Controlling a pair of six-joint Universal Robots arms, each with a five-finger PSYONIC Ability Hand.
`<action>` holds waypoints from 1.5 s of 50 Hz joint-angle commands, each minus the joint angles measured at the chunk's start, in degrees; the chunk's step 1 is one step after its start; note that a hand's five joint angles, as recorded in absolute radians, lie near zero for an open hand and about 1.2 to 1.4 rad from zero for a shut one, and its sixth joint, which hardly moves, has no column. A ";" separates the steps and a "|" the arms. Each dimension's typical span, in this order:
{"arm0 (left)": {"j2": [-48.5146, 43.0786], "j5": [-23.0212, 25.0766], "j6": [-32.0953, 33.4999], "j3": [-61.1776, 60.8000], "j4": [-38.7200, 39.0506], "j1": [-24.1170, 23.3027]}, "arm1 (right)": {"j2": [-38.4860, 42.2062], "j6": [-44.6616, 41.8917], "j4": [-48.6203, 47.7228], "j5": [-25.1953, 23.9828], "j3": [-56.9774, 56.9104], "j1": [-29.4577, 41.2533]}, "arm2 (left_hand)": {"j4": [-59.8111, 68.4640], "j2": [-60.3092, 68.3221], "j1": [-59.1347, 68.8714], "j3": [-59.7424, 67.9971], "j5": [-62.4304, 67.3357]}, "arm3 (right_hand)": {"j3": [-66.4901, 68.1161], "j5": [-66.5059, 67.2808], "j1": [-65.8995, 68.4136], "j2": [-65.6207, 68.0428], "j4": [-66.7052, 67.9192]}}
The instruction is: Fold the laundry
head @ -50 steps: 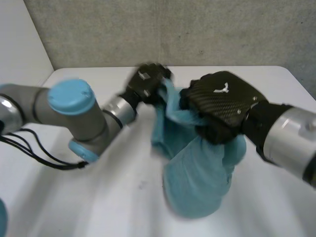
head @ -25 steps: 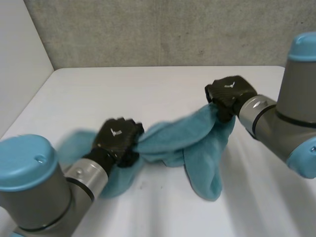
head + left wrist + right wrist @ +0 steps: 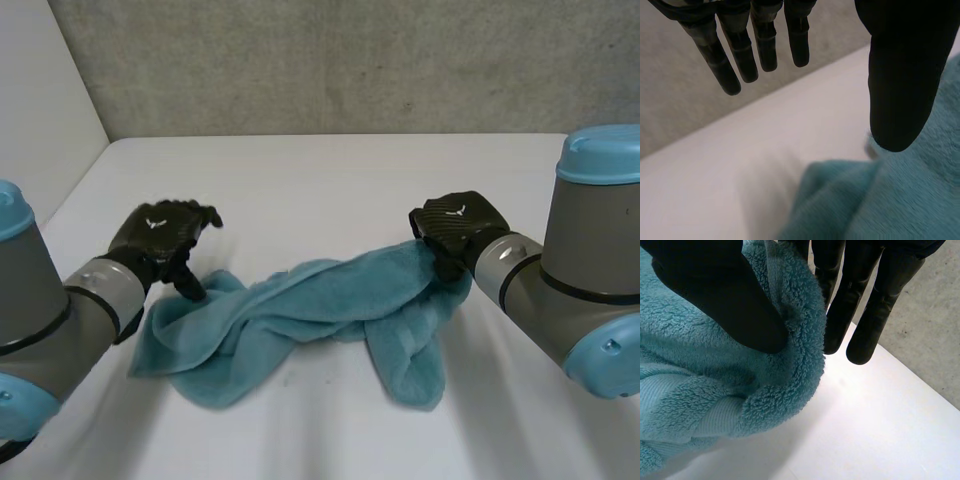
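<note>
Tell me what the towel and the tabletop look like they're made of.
The towel looks like thick teal terry: fluffy pile, with a flat ribbed band. The table is smooth, matte white, maybe laminate; no grain shows.

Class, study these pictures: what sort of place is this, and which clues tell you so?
Probably a robot test lab, not a home: a white table, a plain grey wall behind it, and the robot's left arm and right arm at one blue towel.
</note>
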 commanded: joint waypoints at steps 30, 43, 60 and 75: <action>-7.35 -5.28 0.09 -5.89 6.03 -0.53 | 5.42 -1.98 0.61 0.16 -2.49 0.10 | 57.35 57.43 57.64 57.41 57.12 | 11.74 12.99 23.42 12.44 11.66; -7.52 -5.80 5.80 32.85 11.49 -0.27 | 10.96 -9.64 -10.27 10.35 -41.51 -0.43 | 57.41 57.50 57.71 57.48 57.18 | 11.74 12.99 23.42 12.44 11.66; -5.06 -7.03 6.51 19.88 17.82 1.75 | -7.85 -8.85 -24.71 2.80 -2.44 -0.78 | 57.41 57.50 57.71 57.48 57.18 | 11.74 12.99 23.42 12.44 11.66; -12.35 -3.78 9.75 -0.96 17.47 3.15 | 2.60 -9.29 -23.66 2.45 14.37 -3.23 | 52.61 52.69 52.90 52.67 52.38 | 11.74 12.99 23.42 12.44 11.66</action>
